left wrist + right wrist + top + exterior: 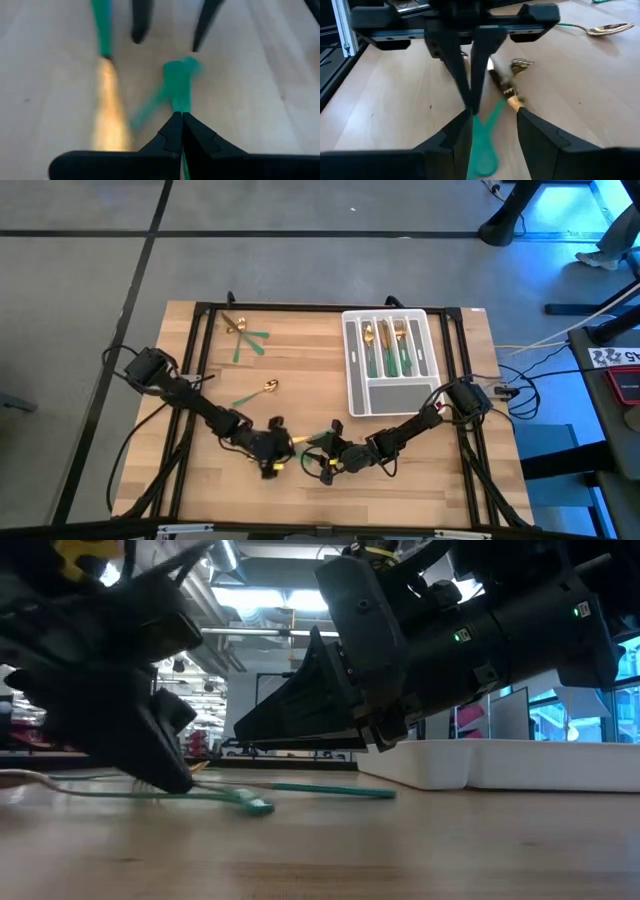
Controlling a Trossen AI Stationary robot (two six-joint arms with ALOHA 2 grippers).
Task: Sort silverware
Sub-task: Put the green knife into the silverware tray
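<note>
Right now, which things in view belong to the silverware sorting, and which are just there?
Job:
- left end effector, shut on a green-handled piece
- right end effector, part open above it
- spoon
- pieces near the far left corner
- sorted pieces
- tray

Just there:
- cables beside the table

Silverware, green slim handles, gold heads. You have several pieces standing sorted in the tray slots [388, 348], handles pointing toward the near edge, heads toward the far edge. A small crossed cluster [245, 337] lies flat near the far left corner of the table, gold heads together, handles fanning out. One spoon [257, 391] lies alone, flat, diagonal, left of centre. At the near middle a piece with a green handle [485, 135] is pinched at its handle, still on the wood. Just beside it a fork [512, 80] lies flat, tines gold; its handle is green.
</note>
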